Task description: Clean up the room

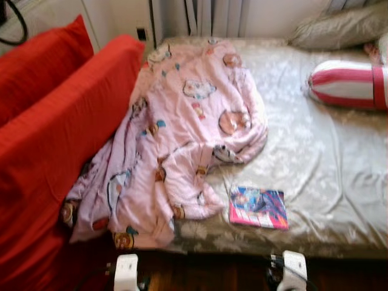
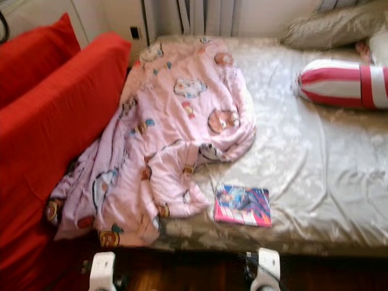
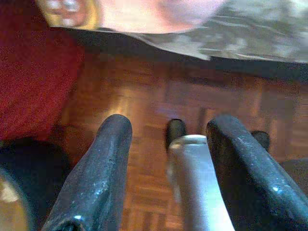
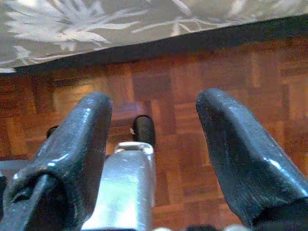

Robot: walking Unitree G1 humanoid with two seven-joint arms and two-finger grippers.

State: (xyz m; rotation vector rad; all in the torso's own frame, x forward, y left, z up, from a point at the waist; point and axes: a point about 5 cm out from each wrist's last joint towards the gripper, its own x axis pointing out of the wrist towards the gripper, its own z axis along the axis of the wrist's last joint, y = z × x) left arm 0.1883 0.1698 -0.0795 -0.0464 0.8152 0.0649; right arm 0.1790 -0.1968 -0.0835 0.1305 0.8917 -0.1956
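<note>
Pink and printed with cartoon figures, a rumpled blanket (image 1: 182, 139) lies across the left part of the bed (image 1: 327, 176), one end bunched up toward the wall and the other spilling over the bed's near corner, down against the red sofa (image 1: 54, 139) that stands just beside it. A bright magazine (image 1: 259, 207) lies flat on the pale patterned sheet near the front edge, just beside the blanket's lower fold but not under it; a red-and-white striped bolster (image 1: 345, 83) and a grey pillow (image 1: 339, 27) sit at the far right end. Both arms hang low in front of the bed, over the parquet floor (image 4: 168, 96) — the left pincer (image 3: 168, 159) has its two black fingers spread with nothing between them, the bed's edge and a corner of the blanket above it, and the right pincer (image 4: 154, 139) is likewise spread and empty, below the sheet's hem. By my reading, the tidying has not begun on this bed: the robot stands facing it, sizing it up. The next move probably calls for raising an arm to the bed, either to pinch the magazine by its near edge, which lies closest to the right pincer, or to catch a fold of the blanket — soft, loose cloth that will drag and sag when lifted.
</note>
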